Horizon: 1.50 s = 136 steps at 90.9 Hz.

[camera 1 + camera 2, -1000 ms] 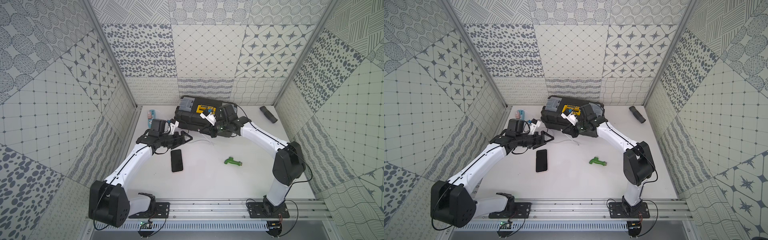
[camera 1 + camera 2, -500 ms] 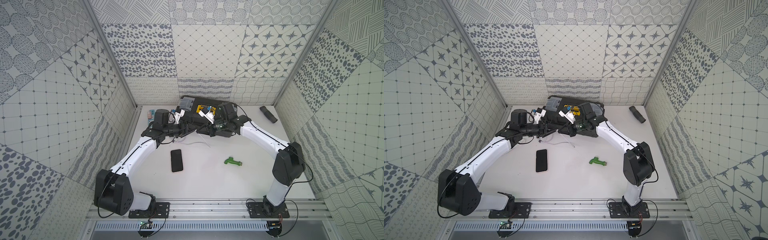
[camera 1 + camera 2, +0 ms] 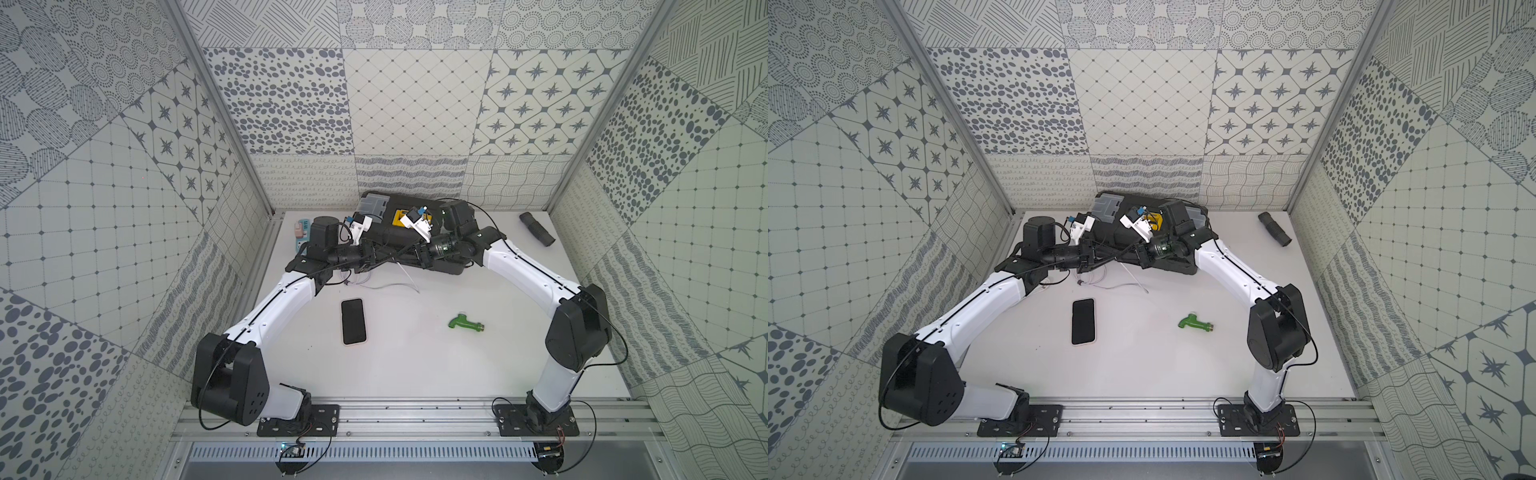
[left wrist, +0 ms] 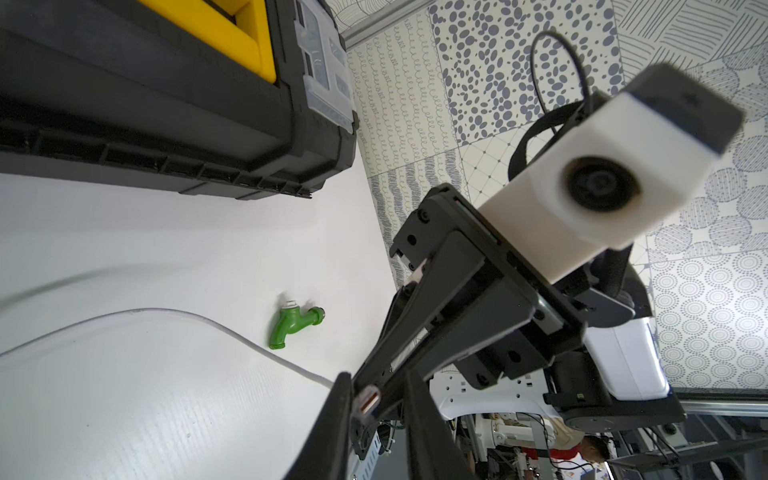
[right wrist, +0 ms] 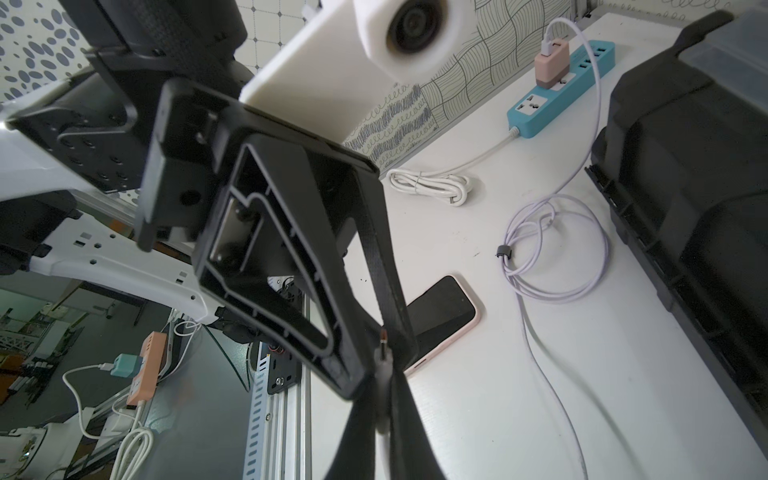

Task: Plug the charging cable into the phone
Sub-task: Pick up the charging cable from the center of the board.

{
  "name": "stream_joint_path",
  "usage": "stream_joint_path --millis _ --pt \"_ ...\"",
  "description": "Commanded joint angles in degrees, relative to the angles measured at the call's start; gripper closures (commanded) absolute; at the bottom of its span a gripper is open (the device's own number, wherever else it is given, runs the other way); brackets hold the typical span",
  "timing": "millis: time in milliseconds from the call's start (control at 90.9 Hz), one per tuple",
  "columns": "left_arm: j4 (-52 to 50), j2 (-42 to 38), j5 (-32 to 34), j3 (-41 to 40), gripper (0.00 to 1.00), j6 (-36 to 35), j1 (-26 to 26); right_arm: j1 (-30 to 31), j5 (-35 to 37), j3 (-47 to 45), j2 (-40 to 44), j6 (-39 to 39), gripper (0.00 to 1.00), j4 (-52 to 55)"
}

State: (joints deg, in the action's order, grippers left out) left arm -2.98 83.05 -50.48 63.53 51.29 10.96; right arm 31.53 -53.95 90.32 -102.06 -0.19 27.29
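right end effector (image 5: 384, 376): fingers pinched together on the charging cable (image 5: 598, 253) just behind its connector (image 5: 382, 343), held above the desk (image 3: 415, 365) just near of the black toolbox (image 4: 166, 124).
left end effector (image 4: 376, 386): meets the right one tip to tip. its fingers stand narrowly apart on either side of the connector, which lies against one of them. cannot tell whether both press on it.
charging cable: runs from the pink charger (image 5: 550, 68) on the blue power strip (image 5: 561, 93) at far left, lies in loose loops beside the toolbox, then rises to the end effectors.
phone (image 3: 353, 321): flat on the desk, screen up, near of the end effectors and between the two arms, apart from the connector.
green fitting (image 3: 465, 326): right of the phone, well apart.
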Motion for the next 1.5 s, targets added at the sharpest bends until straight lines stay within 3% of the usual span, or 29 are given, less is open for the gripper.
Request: stream_joint_path --millis 0,165,253,385,429,506,517,528,572,671,792,891,1001,1101,1365,1486 --pt "5.68 0.54 -3.61 0.01 0.83 1.69 0.18 0.81 -0.36 1.43 -0.73 0.53 1.00 -1.62" --pt "6.30 0.74 -3.90 -0.46 0.83 1.92 0.20 0.81 -0.38 1.69 -0.89 0.86 1.00 -1.61" --pt "6.37 1.16 -4.32 -0.17 1.00 1.91 0.18 0.82 -0.36 1.83 -1.06 1.13 1.00 -1.64" --pt "5.59 1.37 -4.23 0.27 1.00 1.34 0.15 0.90 0.59 2.44 -1.68 2.07 1.00 -1.71" --pt "5.19 1.26 -4.05 0.27 1.00 1.21 0.05 0.90 2.05 2.36 -1.61 2.28 0.86 -1.71" --pt "4.45 0.88 -3.61 0.28 1.00 0.94 -0.23 0.89 6.49 1.92 -1.04 2.73 0.34 -1.73" --pt "4.42 0.84 -3.55 0.28 1.00 0.93 -0.32 0.90 7.28 1.81 -0.95 2.69 0.20 -1.77" --pt "4.36 0.78 -3.47 0.24 1.00 0.93 -0.41 0.90 7.68 1.71 -0.77 2.58 0.12 -1.78" --pt "3.10 0.61 -2.90 0.40 1.00 0.43 -0.70 0.98 10.48 1.02 0.26 2.06 0.04 -2.32" --pt "-3.18 1.12 -0.64 2.82 1.00 -2.17 -1.39 1.33 20.80 -1.42 4.42 2.59 0.03 -4.97" --pt "-6.21 2.07 1.67 5.54 1.00 -2.57 -2.04 1.02 34.03 -3.39 8.66 12.01 0.03 -6.61" --pt "-8.51 3.30 3.51 8.02 1.00 -1.70 -2.21 -0.54 25.54 -3.08 9.39 9.93 0.03 -5.06" --pt "-11.92 3.88 5.02 10.69 1.00 -1.50 -2.12 2.23 32.04 0.51 8.99 2.86 0.05 4.19" --pt "-15.33 3.49 6.89 12.03 1.00 -2.73 -2.12 6.95 39.90 0.40 11.06 -4.37 0.19 7.04" --pt "-17.25 1.80 8.82 11.74 1.00 -3.30 -1.44 8.68 41.06 -0.72 11.85 -5.57 0.24 7.90" --pt "-16.68 1.01 8.29 10.87 1.00 -3.23 -1.16 8.89 41.22 -0.05 10.41 -5.67 0.40 7.22"
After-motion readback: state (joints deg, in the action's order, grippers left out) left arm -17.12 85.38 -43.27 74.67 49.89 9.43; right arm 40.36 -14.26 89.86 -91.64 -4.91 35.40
